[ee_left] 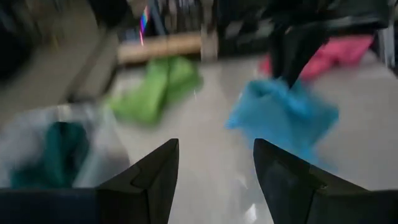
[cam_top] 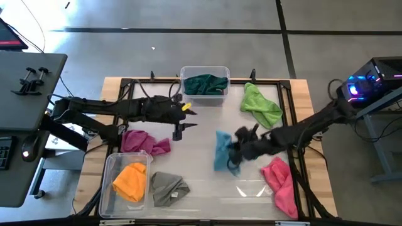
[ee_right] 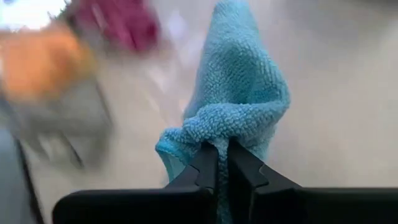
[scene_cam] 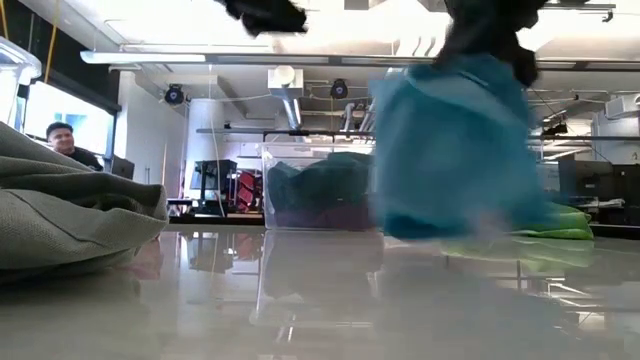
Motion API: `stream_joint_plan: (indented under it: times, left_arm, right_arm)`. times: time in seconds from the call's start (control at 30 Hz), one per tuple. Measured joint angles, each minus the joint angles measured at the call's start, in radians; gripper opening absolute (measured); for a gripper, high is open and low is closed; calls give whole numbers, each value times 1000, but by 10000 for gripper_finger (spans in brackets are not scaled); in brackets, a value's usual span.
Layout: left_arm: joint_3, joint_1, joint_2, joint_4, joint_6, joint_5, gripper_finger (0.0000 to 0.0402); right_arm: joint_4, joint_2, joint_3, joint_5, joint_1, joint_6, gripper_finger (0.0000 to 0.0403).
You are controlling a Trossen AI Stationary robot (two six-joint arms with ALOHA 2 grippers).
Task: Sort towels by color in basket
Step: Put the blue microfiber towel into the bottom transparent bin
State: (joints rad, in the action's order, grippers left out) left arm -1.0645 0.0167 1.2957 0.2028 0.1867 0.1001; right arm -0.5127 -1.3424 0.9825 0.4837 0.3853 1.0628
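My right gripper [cam_top: 235, 150] is shut on the cyan towel [cam_top: 222, 150] over the middle of the table. My left gripper [ee_left: 214, 162] stands open and holds nothing, above the table to the left of the cyan towel, near the magenta towel [cam_top: 146, 142]. A dark green towel [cam_top: 205, 83] lies in a clear bin at the far edge. An orange towel [cam_top: 130, 181] lies in a clear bin at the near left. The lime towel [cam_top: 260, 105], the grey towel [cam_top: 168, 187] and the pink towel [cam_top: 279, 182] lie loose on the table. My right gripper pinches a bunched-up fold of the cyan towel [ee_right: 211, 124] between its two fingertips [ee_right: 205, 165]. The fingers come from the table's right, slanting down. The towel [scene_cam: 455, 150] hangs slack below them, and its lower end looks lifted clear of the table.
The far bin [cam_top: 220, 99] and the near-left bin [cam_top: 112, 164] are clear plastic. A black frame [cam_top: 289, 100] runs round the table top. Bare table shows in the near middle. A person [scene_cam: 62, 140] sits beyond the table in the low view.
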Motion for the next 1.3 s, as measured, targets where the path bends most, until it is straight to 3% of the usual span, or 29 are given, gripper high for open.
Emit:
stream_joint_plan:
  times: [0.23,0.43,0.67,0.77,1.1,1.3]
  left_arm:
    - [-1,-46,0,-295,271,-31,198]
    - [-2,-69,2,-317,392,-34,236]
    - [-2,-106,4,-262,475,238,274]
    - [-2,-112,8,-272,471,279,275]
    - [-2,-114,67,-263,408,271,272]
    - [0,-126,73,-199,293,225,230]
  right_arm:
    - [291,60,0,6,-170,-144,9]
    - [592,27,0,-214,-292,-276,8]
    - [834,17,0,-414,-385,-284,8]
    - [878,11,0,-500,-402,-278,8]
    - [960,-61,0,-621,-398,-276,9]
    - [956,-84,0,-594,-385,-286,13]
